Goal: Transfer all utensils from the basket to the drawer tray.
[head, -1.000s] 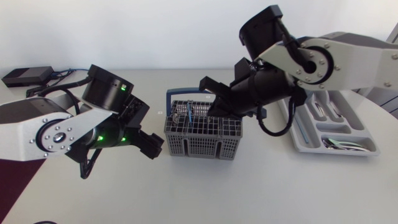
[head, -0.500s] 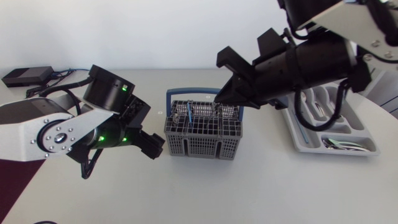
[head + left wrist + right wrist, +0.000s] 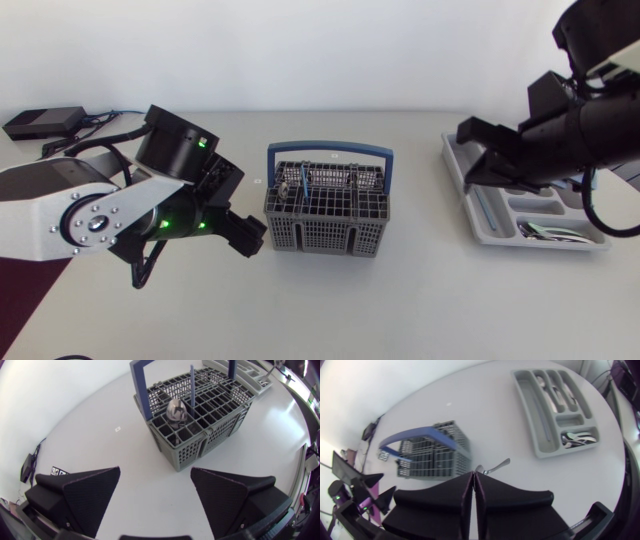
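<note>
Head view, looking down on the table: at the frame's left the left arm [image 3: 90, 215] sits low, and the left gripper [image 3: 155, 470] is spread wide with nothing between its fingers, aimed at the grey basket [image 3: 330, 238] at the frame's centre. Seen from the left wrist, the basket stands ahead of the open fingers, with a spoon [image 3: 176, 410] and a blue-handled utensil [image 3: 191, 382] upright in its grid. Whether more lies deeper in the cells cannot be told.

At the frame's right, the right gripper [image 3: 473, 155] hangs above the left edge of the drawer tray [image 3: 540, 244]. The right wrist view shows its fingers clenched together on a silver utensil [image 3: 495, 467], whose end pokes out past the tips.

The tray holds cutlery in several compartments, among them a cluster of spoons [image 3: 580, 438].

The job looks to be partway through: several pieces are delivered, one is in transit above the tray, and at least two wait in the basket.
</note>
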You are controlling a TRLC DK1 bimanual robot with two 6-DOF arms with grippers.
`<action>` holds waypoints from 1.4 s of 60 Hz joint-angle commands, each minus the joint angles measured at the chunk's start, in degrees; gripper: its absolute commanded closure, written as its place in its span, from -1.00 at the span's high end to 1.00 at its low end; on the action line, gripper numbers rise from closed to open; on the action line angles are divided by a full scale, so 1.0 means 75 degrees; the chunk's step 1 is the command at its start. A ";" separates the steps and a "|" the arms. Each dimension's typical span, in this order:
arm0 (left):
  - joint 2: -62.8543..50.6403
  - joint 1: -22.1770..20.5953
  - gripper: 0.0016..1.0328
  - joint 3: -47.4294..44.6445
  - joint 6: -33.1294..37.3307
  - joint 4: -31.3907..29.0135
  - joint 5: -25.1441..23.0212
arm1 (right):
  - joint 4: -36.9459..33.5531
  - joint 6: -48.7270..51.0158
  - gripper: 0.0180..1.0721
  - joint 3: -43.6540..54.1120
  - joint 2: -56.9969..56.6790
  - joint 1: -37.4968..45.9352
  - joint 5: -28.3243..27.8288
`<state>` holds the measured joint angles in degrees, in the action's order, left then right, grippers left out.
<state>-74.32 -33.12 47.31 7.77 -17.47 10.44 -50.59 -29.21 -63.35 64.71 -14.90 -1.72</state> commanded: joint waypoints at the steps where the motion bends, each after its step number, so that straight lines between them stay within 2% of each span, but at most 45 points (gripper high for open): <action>1: -0.0098 -0.0072 0.91 0.0055 0.0054 0.0010 0.0038 | 0.0241 0.0684 -0.89 0.0513 0.0208 0.0744 0.0346; 8: -0.0074 -0.0083 0.91 0.0055 0.0054 0.0010 0.0038 | 0.1249 0.1481 -0.89 0.1041 0.0466 0.1693 0.1295; 20: -0.0051 -0.0119 0.91 0.0044 0.0054 -0.0014 0.0038 | 0.2315 0.2536 -0.89 0.1310 0.1474 0.3158 0.1623; 25: -0.0028 -0.0142 0.91 0.0044 0.0054 -0.0026 0.0038 | 0.2808 0.2887 -0.89 0.1357 0.1978 0.3439 0.2022; 34: -0.0004 -0.0154 0.91 0.0044 0.0054 -0.0049 0.0038 | 0.3675 0.3297 -0.89 0.1369 0.2822 0.4095 0.2045; 39: 0.0008 -0.0154 0.91 0.0032 0.0054 -0.0072 0.0038 | 0.4015 0.3461 -0.89 0.1310 0.3161 0.4295 0.2115; 50: 0.0054 -0.0154 0.91 0.0032 0.0054 -0.0084 0.0038 | 0.4905 0.3719 -0.89 0.1287 0.3630 0.4459 0.2807; 67: 0.0054 -0.0165 0.91 0.0020 0.0054 -0.0084 0.0038 | 0.5456 0.3965 -0.87 0.1392 0.4462 0.4388 0.2912; 69: 0.0054 -0.0165 0.91 0.0020 0.0054 -0.0084 0.0038 | 0.5597 0.4024 -0.72 0.1474 0.4474 0.4377 0.2901; 73: 0.0054 -0.0165 0.91 0.0020 0.0054 -0.0084 0.0038 | 0.5643 0.4094 -0.20 0.1533 0.4497 0.4224 0.2912; 80: 0.0054 -0.0165 0.91 0.0008 0.0054 -0.0084 0.0038 | 0.5608 0.4071 0.03 0.1603 0.4368 0.4119 0.2901; 84: 0.0043 -0.0165 0.91 0.0008 0.0054 -0.0072 0.0038 | 0.5597 0.4082 0.32 0.1697 0.4263 0.3978 0.2901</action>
<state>-74.30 -33.89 47.31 7.77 -17.69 10.44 -8.73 0.32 -52.80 97.41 16.03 19.77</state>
